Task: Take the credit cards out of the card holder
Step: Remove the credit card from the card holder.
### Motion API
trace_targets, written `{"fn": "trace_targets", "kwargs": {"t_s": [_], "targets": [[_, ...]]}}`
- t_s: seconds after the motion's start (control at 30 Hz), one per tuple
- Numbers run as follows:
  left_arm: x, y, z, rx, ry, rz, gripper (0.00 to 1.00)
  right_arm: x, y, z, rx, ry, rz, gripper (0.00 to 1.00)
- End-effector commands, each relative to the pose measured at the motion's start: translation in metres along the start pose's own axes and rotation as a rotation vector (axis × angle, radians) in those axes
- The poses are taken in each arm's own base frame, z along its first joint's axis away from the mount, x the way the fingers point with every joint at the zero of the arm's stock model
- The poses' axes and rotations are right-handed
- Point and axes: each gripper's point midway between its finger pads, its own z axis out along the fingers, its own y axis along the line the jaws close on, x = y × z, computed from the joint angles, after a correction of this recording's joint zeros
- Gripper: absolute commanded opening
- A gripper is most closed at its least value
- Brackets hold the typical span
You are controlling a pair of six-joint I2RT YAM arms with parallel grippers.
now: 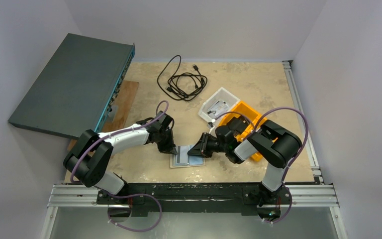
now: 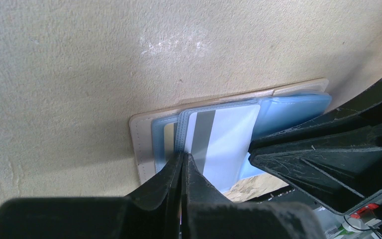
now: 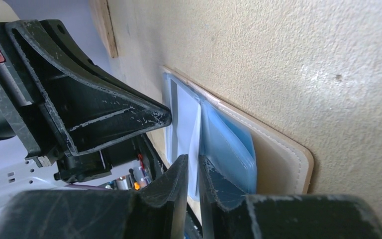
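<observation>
The cream-beige card holder point(image 1: 186, 160) lies open and flat on the table near the front, its blue-grey sleeves up. In the left wrist view the card holder point(image 2: 140, 144) holds a white card point(image 2: 226, 144) with a grey stripe. My left gripper point(image 2: 184, 155) is shut, its tips pinching the stitched edge of a sleeve; it also shows in the top view point(image 1: 173, 149). My right gripper point(image 3: 194, 158) is shut on the thin edge of the white card point(image 3: 185, 114) beside the blue sleeves point(image 3: 229, 144); it meets the holder from the right point(image 1: 197, 148).
A white tray point(image 1: 219, 107) and an orange bin point(image 1: 243, 119) sit behind the right arm. A coiled black cable point(image 1: 181, 79) lies at the back. A dark flat box point(image 1: 74, 84) and a wooden board point(image 1: 124, 99) are at the left.
</observation>
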Motion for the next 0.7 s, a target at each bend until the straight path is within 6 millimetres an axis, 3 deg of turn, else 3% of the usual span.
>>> {"fn": "trace_targets", "kwargs": {"t_s": [0.0, 0.53, 0.67], "targets": [[0.02, 0.056, 0.02, -0.212, 0.042, 0.003, 0.0, -0.005, 0.005, 0.004, -0.023, -0.004, -0.006, 0.14], [0.02, 0.054, 0.021, -0.204, 0.045, 0.006, 0.0, 0.0, 0.005, 0.019, 0.018, 0.023, -0.039, 0.11], [0.02, 0.055, 0.021, -0.21, 0.045, 0.004, 0.0, 0.002, 0.004, 0.016, 0.023, 0.025, -0.041, 0.06]]}}
